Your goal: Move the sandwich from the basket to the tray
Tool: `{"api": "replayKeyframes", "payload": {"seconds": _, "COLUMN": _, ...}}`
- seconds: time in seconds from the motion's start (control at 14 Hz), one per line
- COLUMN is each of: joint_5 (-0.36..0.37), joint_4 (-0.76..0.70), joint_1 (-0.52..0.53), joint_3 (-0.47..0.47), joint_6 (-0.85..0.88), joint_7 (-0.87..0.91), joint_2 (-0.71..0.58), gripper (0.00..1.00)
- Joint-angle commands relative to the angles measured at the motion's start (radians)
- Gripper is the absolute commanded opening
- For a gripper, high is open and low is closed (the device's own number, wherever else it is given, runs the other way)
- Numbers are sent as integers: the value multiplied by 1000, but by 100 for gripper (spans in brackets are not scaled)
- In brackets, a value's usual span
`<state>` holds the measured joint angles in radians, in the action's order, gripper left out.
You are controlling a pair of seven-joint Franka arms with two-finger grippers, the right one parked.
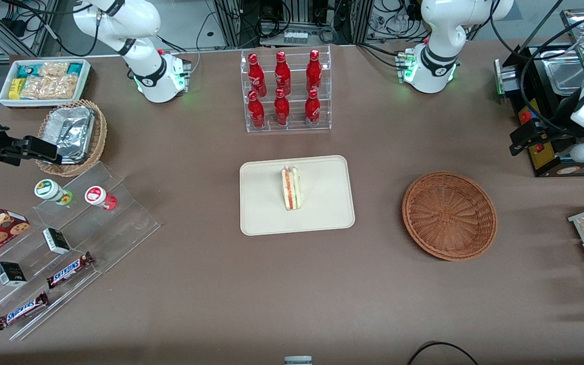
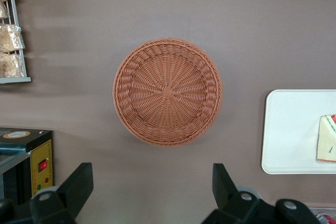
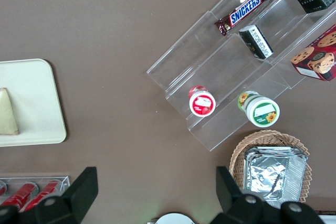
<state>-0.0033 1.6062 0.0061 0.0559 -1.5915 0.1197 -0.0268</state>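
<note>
My gripper [image 2: 146,192] hangs wide open and empty above the bare basket [image 2: 167,92]; sandwich [image 1: 291,188] apparently rests mid-tray [image 1: 322,213], long axis running toward the front camera.

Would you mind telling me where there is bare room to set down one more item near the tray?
Bare table lies between the tray and the basket, and nearer the camera than both. The basket is empty. The sandwich takes the tray's middle. The open gripper hangs above the basket. The bottle rack crowds the tray's farther edge.
</note>
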Motion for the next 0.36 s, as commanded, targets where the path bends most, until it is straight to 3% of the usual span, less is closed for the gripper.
{"api": "replayKeyframes", "payload": {"seconds": 0.0, "joint_5": -15, "joint_4": -3, "joint_1": -3, "joint_3": -24, "joint_6": 30, "joint_7": -17, "joint_2": -18, "gripper": 100}}
{"api": "replayKeyframes", "payload": {"seconds": 0.29, "joint_5": -26, "joint_4": -55, "joint_1": 0, "joint_3": -37, "joint_6": 76, "joint_7": -19, "joint_2": -7, "gripper": 100}}
